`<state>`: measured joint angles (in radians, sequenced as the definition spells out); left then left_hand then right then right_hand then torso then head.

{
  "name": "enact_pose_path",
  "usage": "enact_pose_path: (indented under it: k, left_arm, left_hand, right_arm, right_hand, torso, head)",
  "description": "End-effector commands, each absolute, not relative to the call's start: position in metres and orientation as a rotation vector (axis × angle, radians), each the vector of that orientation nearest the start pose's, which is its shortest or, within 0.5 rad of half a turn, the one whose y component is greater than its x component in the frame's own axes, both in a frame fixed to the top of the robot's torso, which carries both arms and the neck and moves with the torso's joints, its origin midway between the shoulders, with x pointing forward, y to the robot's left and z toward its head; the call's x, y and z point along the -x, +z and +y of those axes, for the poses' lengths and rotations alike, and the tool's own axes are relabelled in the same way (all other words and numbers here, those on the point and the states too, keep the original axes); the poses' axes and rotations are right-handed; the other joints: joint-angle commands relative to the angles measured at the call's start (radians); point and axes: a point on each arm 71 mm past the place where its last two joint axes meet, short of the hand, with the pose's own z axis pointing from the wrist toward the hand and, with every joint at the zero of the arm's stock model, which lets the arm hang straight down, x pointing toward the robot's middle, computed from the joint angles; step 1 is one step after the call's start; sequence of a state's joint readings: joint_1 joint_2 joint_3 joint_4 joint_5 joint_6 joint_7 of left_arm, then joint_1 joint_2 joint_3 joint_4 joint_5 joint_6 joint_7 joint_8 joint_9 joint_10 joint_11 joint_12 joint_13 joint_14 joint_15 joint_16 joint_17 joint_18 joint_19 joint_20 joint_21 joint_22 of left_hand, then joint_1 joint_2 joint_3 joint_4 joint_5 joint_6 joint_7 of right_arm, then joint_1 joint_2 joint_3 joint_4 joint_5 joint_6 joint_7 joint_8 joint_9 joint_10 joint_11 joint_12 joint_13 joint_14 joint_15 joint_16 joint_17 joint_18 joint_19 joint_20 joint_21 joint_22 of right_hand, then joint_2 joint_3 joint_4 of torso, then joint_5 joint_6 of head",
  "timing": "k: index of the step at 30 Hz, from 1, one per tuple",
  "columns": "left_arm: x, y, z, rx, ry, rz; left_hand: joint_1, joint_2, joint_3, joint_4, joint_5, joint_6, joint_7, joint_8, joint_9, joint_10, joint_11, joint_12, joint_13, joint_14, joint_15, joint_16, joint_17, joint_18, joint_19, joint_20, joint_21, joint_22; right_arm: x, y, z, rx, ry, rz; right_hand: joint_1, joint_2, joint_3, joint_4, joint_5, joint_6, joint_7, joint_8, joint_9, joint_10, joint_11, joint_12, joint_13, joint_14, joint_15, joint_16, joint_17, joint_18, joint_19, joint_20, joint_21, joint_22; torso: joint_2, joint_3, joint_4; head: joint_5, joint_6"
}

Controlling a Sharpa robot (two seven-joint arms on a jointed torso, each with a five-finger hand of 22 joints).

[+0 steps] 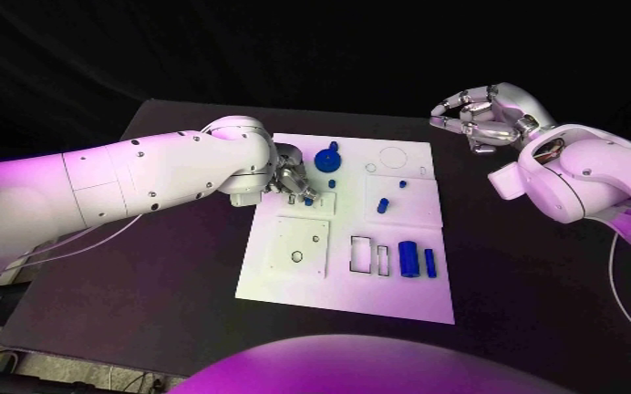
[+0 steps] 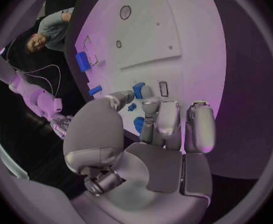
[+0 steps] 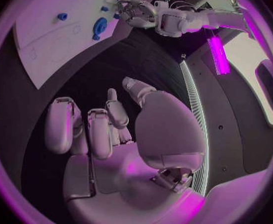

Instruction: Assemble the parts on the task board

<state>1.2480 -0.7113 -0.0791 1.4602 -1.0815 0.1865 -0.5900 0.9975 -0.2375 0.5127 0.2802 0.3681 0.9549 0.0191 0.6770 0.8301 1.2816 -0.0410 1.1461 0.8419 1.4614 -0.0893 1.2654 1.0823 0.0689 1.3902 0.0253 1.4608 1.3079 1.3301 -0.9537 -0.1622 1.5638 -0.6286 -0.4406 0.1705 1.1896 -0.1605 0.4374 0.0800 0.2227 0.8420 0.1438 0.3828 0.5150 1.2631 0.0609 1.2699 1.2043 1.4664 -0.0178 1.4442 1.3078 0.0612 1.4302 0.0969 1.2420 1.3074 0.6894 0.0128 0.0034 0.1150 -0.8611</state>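
The white task board [image 1: 345,230] lies mid-table. My left hand [image 1: 292,180] hovers over its upper left part, with the thumb and a finger pinching a small blue part [image 1: 309,200] that stands on the board. In the left wrist view that part [image 2: 138,89] sits between the thumb tip and a fingertip of the left hand [image 2: 155,124]. A blue round knob [image 1: 327,157], small blue pieces [image 1: 383,203] and two blue cylinders [image 1: 408,259] lie on the board. My right hand [image 1: 480,120] hangs off the board's far right corner, fingers loosely bent, holding nothing.
A white square plate [image 1: 303,243] with holes lies on the board's near left, and rectangular slots [image 1: 362,255] sit beside the cylinders. Black table [image 1: 171,266] surrounds the board. A thin cable [image 1: 92,234] trails under my left arm.
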Motion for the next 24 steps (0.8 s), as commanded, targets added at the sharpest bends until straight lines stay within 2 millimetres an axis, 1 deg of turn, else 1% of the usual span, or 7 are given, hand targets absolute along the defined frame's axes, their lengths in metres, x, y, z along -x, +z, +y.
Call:
enact_pose_path:
  k: [1,8,11,15,16,18,24]
  left_arm:
    - [-0.484,-0.224,0.174,0.111,-0.355,2.375]
    - [-0.484,-0.218,0.177,0.143,-0.381,2.358]
    - [-0.485,-0.213,0.178,0.173,-0.404,2.347]
    - [-0.488,-0.202,0.182,0.232,-0.443,2.328]
    - [-0.489,-0.199,0.184,0.250,-0.456,2.322]
    - [-0.492,-0.190,0.188,0.281,-0.476,2.311]
    - [-0.507,-0.166,0.205,0.319,-0.478,2.284]
  left_hand:
    - [-0.003,-0.007,-0.023,0.006,-0.002,-0.001,0.009,0.003,0.001,-0.008,0.001,-0.004,-0.004,-0.001,-0.005,-0.003,0.002,-0.011,0.006,-0.003,-0.004,0.014]
    - [-0.013,-0.008,-0.053,0.012,-0.003,0.000,0.009,0.003,0.001,-0.008,0.002,-0.003,-0.003,-0.001,-0.005,-0.003,0.002,-0.011,0.007,-0.003,-0.005,0.014]
    - [-0.015,-0.007,-0.060,0.011,-0.002,-0.004,0.010,0.001,0.000,-0.014,0.003,-0.011,-0.015,-0.001,-0.005,-0.003,0.002,-0.010,0.006,-0.003,-0.005,0.013]
    - [0.005,0.001,-0.084,0.010,0.004,-0.041,0.025,-0.023,-0.010,-0.073,0.015,-0.076,-0.115,-0.002,0.005,-0.006,-0.001,-0.005,-0.011,0.001,-0.018,-0.011]
    - [0.008,0.002,-0.087,0.010,0.004,-0.045,0.027,-0.026,-0.011,-0.078,0.016,-0.080,-0.121,-0.002,0.006,-0.005,0.000,-0.004,-0.013,0.002,-0.020,-0.014]
    - [0.021,0.005,-0.100,0.011,0.006,-0.094,0.046,-0.069,-0.036,-0.083,0.031,-0.081,-0.126,-0.002,0.017,-0.005,0.000,-0.004,-0.015,0.008,-0.022,-0.016]
    - [0.038,0.004,-0.120,0.010,0.006,-0.101,0.057,-0.094,-0.061,-0.094,0.042,-0.084,-0.137,-0.003,0.027,-0.006,-0.001,0.000,-0.028,0.017,-0.032,-0.034]
  right_arm:
    - [-0.485,-0.157,-0.251,-0.512,1.053,1.576]
    - [-0.486,-0.157,-0.252,-0.514,1.050,1.577]
    - [-0.486,-0.158,-0.252,-0.514,1.048,1.576]
    - [-0.487,-0.158,-0.253,-0.515,1.046,1.575]
    - [-0.487,-0.158,-0.253,-0.515,1.045,1.574]
    - [-0.487,-0.158,-0.254,-0.516,1.044,1.574]
    - [-0.488,-0.158,-0.254,-0.517,1.042,1.574]
  right_hand:
    - [-0.009,0.002,-0.001,0.008,0.003,-0.007,0.002,0.007,0.001,-0.006,0.002,-0.006,-0.001,0.051,0.007,-0.003,0.033,0.008,-0.006,-0.002,-0.004,0.147]
    - [-0.011,0.002,-0.002,0.010,0.002,-0.008,0.002,0.008,0.001,-0.007,0.002,-0.006,-0.002,0.051,0.007,-0.004,0.032,0.008,-0.006,-0.002,-0.005,0.147]
    - [-0.011,0.002,-0.002,0.010,0.002,-0.008,0.002,0.008,0.001,-0.007,0.002,-0.006,-0.002,0.051,0.007,-0.004,0.032,0.008,-0.006,-0.002,-0.005,0.147]
    - [-0.012,0.002,-0.002,0.012,0.001,-0.009,0.002,0.009,0.001,-0.007,0.002,-0.006,-0.001,0.051,0.007,-0.004,0.033,0.008,-0.007,-0.002,-0.006,0.146]
    - [-0.012,0.002,-0.002,0.012,0.001,-0.009,0.002,0.009,0.001,-0.007,0.002,-0.006,-0.001,0.051,0.007,-0.004,0.033,0.008,-0.007,-0.002,-0.006,0.146]
    - [-0.012,0.002,-0.002,0.012,0.001,-0.009,0.002,0.009,0.001,-0.007,0.002,-0.006,-0.001,0.051,0.007,-0.004,0.033,0.008,-0.007,-0.002,-0.006,0.146]
    - [-0.012,0.002,-0.002,0.012,0.001,-0.009,0.002,0.009,0.001,-0.007,0.002,-0.006,-0.001,0.051,0.007,-0.004,0.033,0.008,-0.007,-0.002,-0.006,0.146]
  torso:
    - [0.000,0.0002,-0.0009]
    - [0.000,-0.0008,0.0013]
    - [-0.001,-0.0004,0.0001]
    - [-0.001,0.0001,-0.0004]
    - [-0.001,0.0005,-0.0007]
    - [-0.001,0.0008,-0.0006]
    - [0.000,0.0010,0.0006]
  head:
    - [-0.001,0.001]
    - [-0.007,0.004]
    - [-0.006,0.004]
    - [-0.007,0.008]
    - [-0.007,0.009]
    - [-0.006,0.012]
    - [-0.006,0.020]
